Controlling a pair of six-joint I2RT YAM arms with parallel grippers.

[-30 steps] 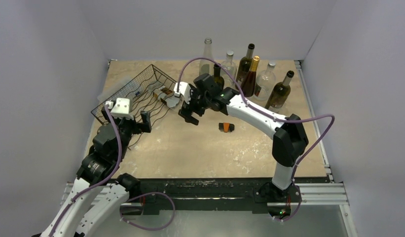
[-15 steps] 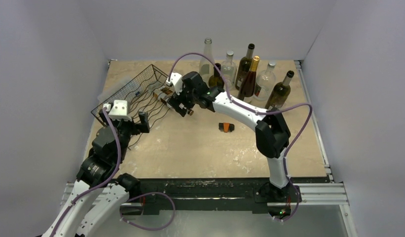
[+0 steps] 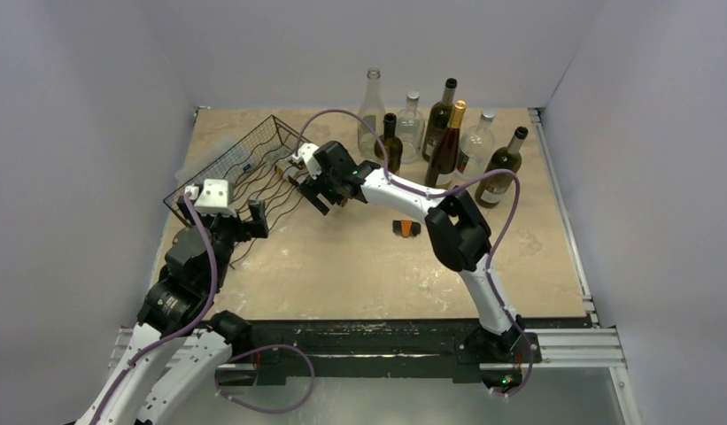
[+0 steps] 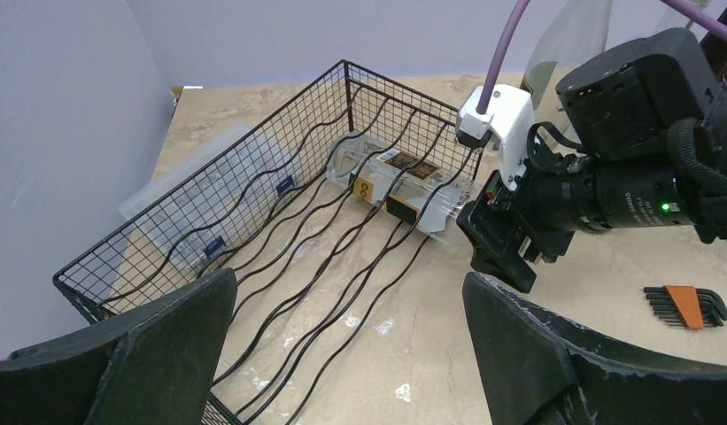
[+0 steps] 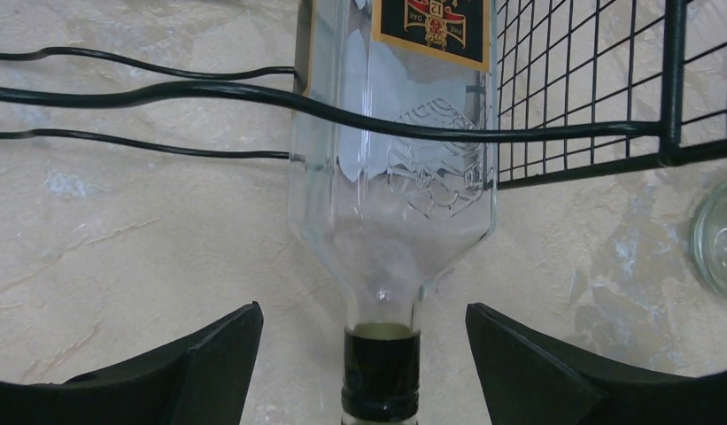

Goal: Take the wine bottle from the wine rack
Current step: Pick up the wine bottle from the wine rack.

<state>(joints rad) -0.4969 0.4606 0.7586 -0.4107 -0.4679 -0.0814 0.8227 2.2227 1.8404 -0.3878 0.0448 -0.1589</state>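
Pre-grasp: right gripper (image 5: 364, 359) open, empty, jaws straddling wine bottle (image 5: 395, 177) neck protruding from wine rack (image 4: 209, 181). Next: close on neck, pull clear. Left gripper (image 4: 349, 301) wide open, idle.

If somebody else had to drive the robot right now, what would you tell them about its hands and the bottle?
Left gripper: open and empty, hovering at the near end of the wine rack.
Right gripper: open, one finger on each side of the neck of the wine bottle, not touching it.
Wine bottle: clear glass, lying on the rack's wavy wires, neck poking out toward the right gripper.
Done: right gripper is lined up on the neck.
Left: close on the neck, draw the bottle out and set it on the table.
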